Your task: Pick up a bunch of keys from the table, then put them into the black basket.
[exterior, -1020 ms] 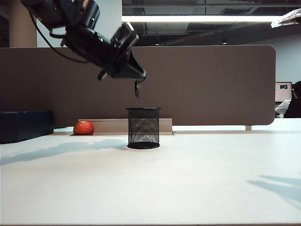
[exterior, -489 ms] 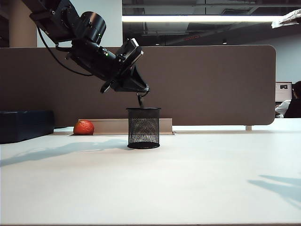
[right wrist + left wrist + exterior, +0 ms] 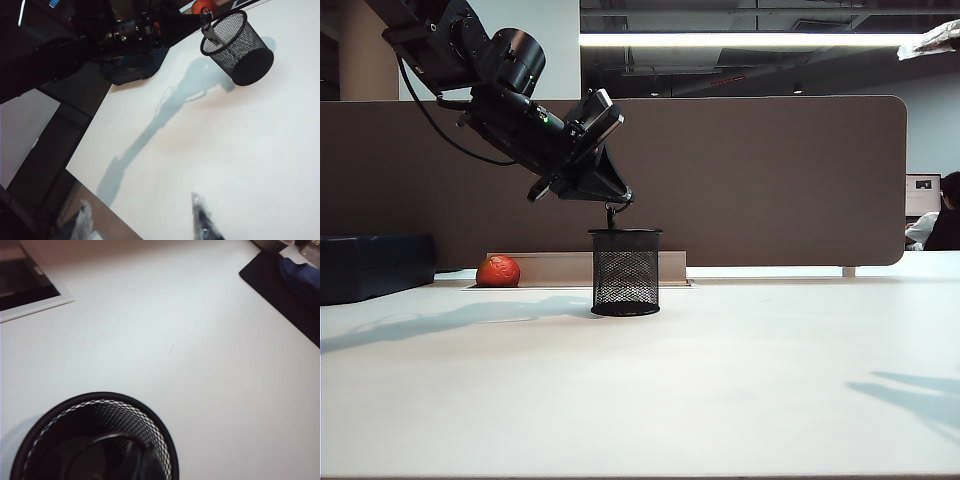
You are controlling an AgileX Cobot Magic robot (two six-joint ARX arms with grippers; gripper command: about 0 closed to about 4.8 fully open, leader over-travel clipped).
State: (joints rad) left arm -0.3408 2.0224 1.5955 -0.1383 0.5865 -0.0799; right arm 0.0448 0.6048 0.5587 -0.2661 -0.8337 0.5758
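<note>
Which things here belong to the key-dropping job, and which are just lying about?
Job:
- bunch of keys, hanging from the shut left gripper
- black basket below it
- table

Lying about:
- orange fruit
- dark blue box
- open right gripper, idle and away from the basket

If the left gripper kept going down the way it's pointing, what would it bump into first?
Probably the black basket. The left gripper is shut on the bunch of keys, which dangles right above the basket's open mouth, so the keys would enter first. Exact depth is hard to judge.

Left pincer (image 3: 612, 203) clamped, right pincer (image 3: 145, 220) agape
</note>
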